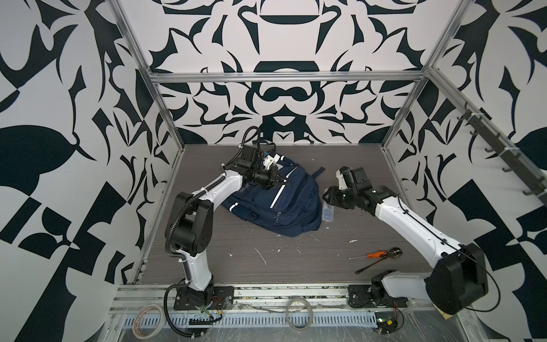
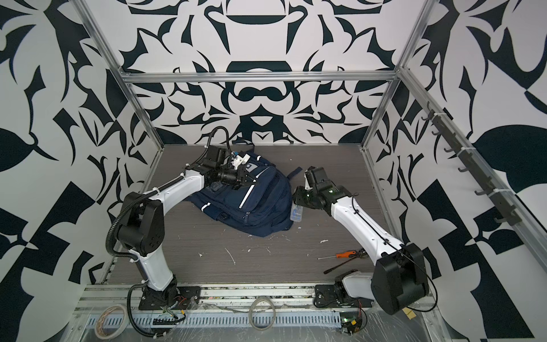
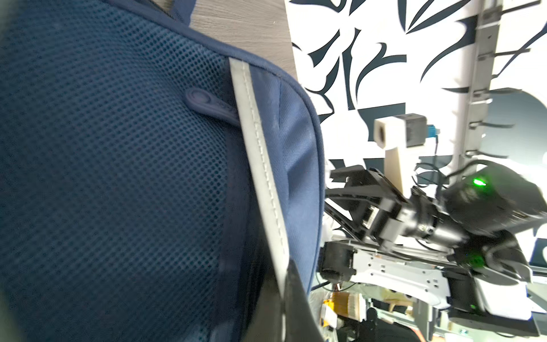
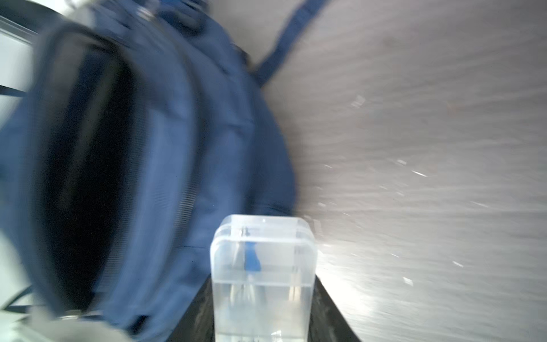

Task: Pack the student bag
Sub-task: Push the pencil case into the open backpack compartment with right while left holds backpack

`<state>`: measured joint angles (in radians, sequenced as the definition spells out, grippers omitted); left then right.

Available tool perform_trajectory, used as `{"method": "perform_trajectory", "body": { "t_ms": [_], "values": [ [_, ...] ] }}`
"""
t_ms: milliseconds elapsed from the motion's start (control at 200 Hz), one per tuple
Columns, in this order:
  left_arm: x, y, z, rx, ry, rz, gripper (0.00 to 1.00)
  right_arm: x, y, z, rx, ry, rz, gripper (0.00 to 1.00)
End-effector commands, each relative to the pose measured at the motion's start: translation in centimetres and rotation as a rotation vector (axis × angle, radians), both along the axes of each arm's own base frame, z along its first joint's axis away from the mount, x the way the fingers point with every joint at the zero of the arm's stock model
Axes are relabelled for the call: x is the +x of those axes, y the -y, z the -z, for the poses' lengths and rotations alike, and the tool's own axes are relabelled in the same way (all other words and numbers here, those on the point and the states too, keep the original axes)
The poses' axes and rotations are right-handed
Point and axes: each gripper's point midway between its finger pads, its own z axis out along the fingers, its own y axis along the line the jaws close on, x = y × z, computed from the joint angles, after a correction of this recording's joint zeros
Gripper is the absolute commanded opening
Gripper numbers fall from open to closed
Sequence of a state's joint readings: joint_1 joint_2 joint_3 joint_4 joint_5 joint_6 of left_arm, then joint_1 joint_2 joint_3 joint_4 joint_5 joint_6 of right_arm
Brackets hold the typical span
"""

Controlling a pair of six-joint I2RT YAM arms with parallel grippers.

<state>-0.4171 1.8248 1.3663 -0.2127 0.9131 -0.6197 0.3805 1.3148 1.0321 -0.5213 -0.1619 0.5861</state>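
Navy mesh-and-fabric student bag (image 1: 275, 204) slumps beside a clear, round-cornered plastic box (image 4: 263, 278).

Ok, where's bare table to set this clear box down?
Front centre of the table, between the student bag and the front rail, is mostly bare. Back right corner too. Crowded: by the bag, and front right, where the screwdriver is.

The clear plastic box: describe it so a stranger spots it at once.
Find the navy student bag mid-table. At its right edge, the right gripper holds a small clear plastic box with blue inside. It is the only see-through thing; the nearby screwdriver is orange-handled.
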Motion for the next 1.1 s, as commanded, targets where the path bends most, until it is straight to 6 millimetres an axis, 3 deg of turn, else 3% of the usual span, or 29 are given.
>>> {"method": "perform_trajectory", "body": {
  "t_ms": [0,145,515,1095],
  "values": [
    [-0.3,0.8,-5.8,-0.142,0.123,0.044,0.0,1.7,-2.7,-4.1,0.146,0.059,0.002,0.0],
    [-0.5,1.2,-5.9,-0.143,0.126,0.049,0.0,3.6,-5.4,-5.4,0.178,0.062,-0.048,0.0],
    [-1.6,3.0,-6.8,-0.173,0.131,0.066,0.0,7.0,-9.0,-4.3,0.277,0.034,-0.076,0.0],
    [-1.8,5.3,-7.7,-0.237,0.095,0.084,0.0,7.4,-12.9,-4.8,0.467,0.062,-0.17,0.0]
  ]
}}
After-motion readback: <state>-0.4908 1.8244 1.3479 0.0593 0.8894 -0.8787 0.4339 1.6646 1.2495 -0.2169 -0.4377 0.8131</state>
